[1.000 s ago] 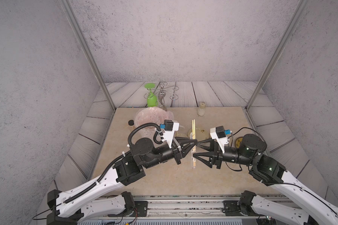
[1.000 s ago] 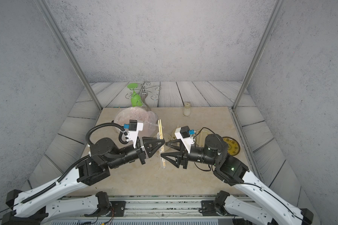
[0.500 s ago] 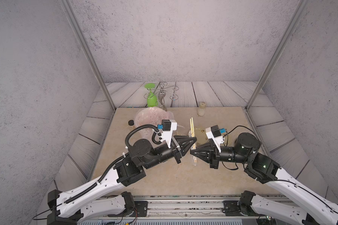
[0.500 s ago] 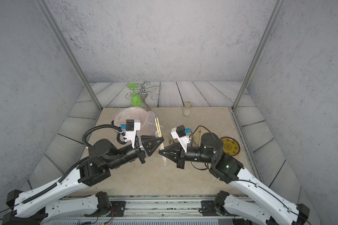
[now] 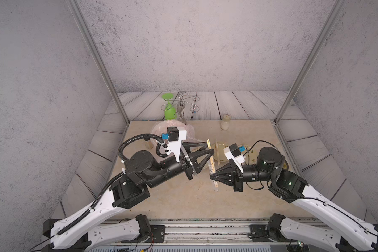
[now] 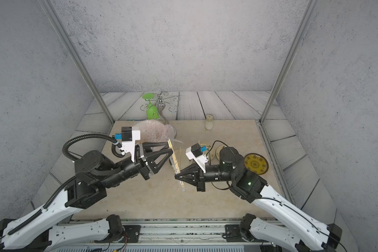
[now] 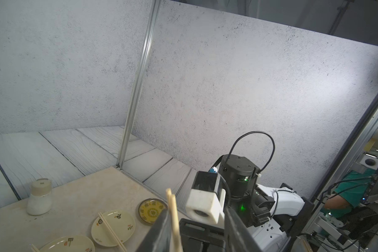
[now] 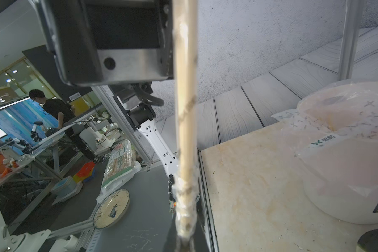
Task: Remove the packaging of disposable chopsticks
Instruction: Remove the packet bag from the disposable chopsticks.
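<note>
A pair of disposable chopsticks [image 5: 211, 162] [image 6: 174, 157] hangs in the air between my two arms, over the middle of the table. The clear packaging [image 5: 215, 183] [image 8: 186, 196] is crumpled round the pair's near end, and the far tips [image 7: 170, 196] look bare. My right gripper [image 5: 211, 175] [image 6: 176, 175] [image 8: 183, 242] is shut on that wrapped near end. My left gripper [image 5: 210, 146] [image 6: 171, 147] [image 7: 195, 209] is open around the upper part. The sticks lean against one of its fingers [image 7: 162, 227] and stand clear of the other.
Small plates [image 7: 127, 224] lie right of centre, one with chopsticks across it, plus a yellow saucer [image 6: 255, 163]. A white bin lined with a pinkish bag [image 5: 159, 131] [image 8: 347, 157] stands behind the left arm. A white bottle [image 5: 225, 122] and a wire rack with a green glass [image 5: 169, 111] sit at the back.
The right gripper has closed on the near end of the wrapped chopsticks. The left gripper, shut on them a second ago, has opened. Both arms and the pair have shifted slightly left.
</note>
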Motion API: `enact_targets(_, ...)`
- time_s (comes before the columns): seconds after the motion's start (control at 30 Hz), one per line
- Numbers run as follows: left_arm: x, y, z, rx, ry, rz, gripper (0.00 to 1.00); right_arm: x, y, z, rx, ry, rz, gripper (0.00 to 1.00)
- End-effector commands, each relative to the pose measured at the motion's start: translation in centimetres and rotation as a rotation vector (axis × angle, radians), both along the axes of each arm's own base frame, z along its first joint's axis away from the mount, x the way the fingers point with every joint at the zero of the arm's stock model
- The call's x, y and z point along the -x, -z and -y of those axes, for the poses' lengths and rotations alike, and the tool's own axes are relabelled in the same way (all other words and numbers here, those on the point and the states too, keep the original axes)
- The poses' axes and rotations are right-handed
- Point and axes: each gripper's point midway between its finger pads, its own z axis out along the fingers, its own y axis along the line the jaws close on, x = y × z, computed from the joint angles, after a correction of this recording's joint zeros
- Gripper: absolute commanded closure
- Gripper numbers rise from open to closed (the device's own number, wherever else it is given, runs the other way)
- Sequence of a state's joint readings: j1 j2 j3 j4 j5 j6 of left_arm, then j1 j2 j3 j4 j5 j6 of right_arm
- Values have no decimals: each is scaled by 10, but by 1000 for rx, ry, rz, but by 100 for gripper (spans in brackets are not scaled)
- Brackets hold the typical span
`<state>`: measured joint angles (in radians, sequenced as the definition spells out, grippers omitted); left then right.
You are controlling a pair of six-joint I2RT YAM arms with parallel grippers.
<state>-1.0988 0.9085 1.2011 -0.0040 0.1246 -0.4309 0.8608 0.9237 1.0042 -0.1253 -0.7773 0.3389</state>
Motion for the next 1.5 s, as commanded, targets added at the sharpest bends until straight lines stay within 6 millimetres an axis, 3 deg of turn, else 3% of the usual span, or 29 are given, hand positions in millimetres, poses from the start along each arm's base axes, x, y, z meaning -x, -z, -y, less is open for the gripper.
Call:
enact_targets(0.0,5,0,0,-28,24,26,69,11,-5,2,0,-63,16,100)
enact_targets(0.1,6,1,0,-35,28,24,78,14,-4,3,7,-79,18,100)
enact_targets(0.13,6,2,-1,-41,28,22,76,16,-5,4,5,-92,21,100)
enact_targets(0.2,4,4,-1,-55,17,17,64,18,-6,5,3,-95,25,100)
enact_targets(0.23,3,4,-2,-54,12,16,64,19,-6,5,1,-98,27,100)
enact_targets(0.4,6,1,-3,-46,22,23,100,20,-5,6,13,-106,24,100)
enact_targets(0.6,9,-3,-7,-36,25,41,100,23,-1,11,42,-105,39,100)
enact_targets(0.67,9,-6,-9,-26,20,43,86,26,-2,12,53,-119,46,100)
enact_targets(0.73,10,-7,-10,-24,23,43,85,27,-2,13,57,-121,48,100)
enact_targets(0.87,13,-7,-9,-22,41,38,99,30,-2,13,55,-144,41,100)
enact_targets(1.07,13,-6,-9,-15,48,22,100,27,2,12,62,-131,36,100)
enact_targets(1.1,12,-7,-11,-9,37,18,100,25,2,12,64,-113,41,91)
enact_targets(1.17,8,-9,-17,9,3,14,100,20,4,13,68,-74,49,57)
enact_targets(1.2,6,-9,-20,19,-15,11,100,18,6,14,72,-59,53,45)
enact_targets(1.23,4,-10,-24,27,-34,8,100,18,9,14,79,-52,55,40)
enact_targets(1.47,-1,-11,-35,41,-92,6,100,19,33,13,146,-81,24,48)
